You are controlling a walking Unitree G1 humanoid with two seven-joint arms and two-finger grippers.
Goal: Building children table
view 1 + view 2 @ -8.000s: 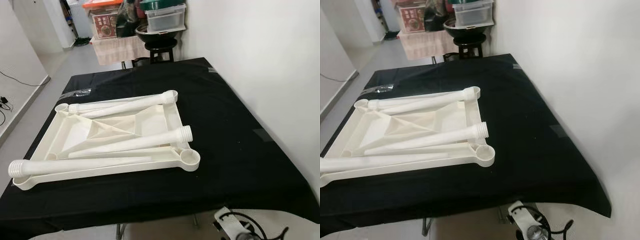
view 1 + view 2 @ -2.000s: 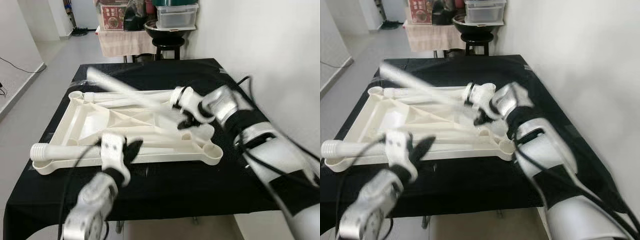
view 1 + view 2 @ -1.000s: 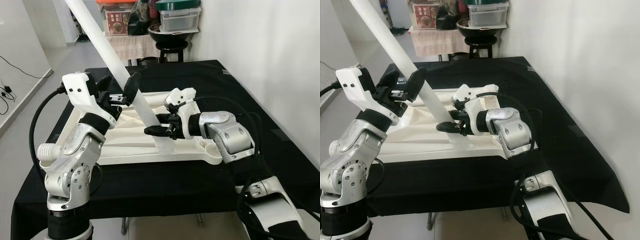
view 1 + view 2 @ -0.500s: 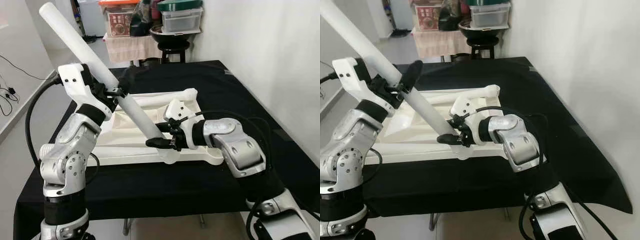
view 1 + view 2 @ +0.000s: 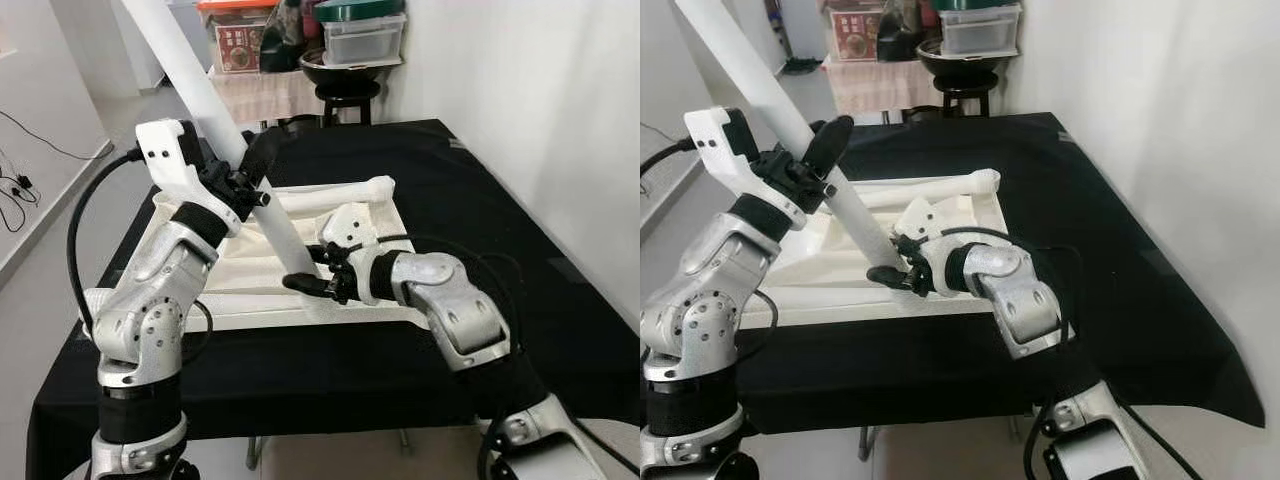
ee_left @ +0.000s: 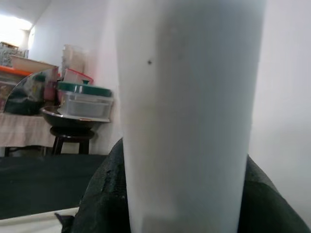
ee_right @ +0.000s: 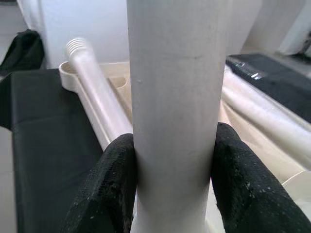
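Gripping one white table leg [image 5: 215, 112], both the left pincer [image 5: 243, 186] and right pincer [image 5: 318, 284] clamp it; box labels apparently unreadable.

A black cloth [image 5: 470, 190] covers the work surface, with a white wall [image 5: 540, 90] along one side. Beyond its far edge a dark stool [image 5: 342, 95] carries a bowl and a clear green-lidded container [image 5: 364, 35]. Beside it stands an orange-lidded box [image 5: 237, 38] on a draped stand. A black cable [image 5: 25, 135] hangs along the white wall at the left
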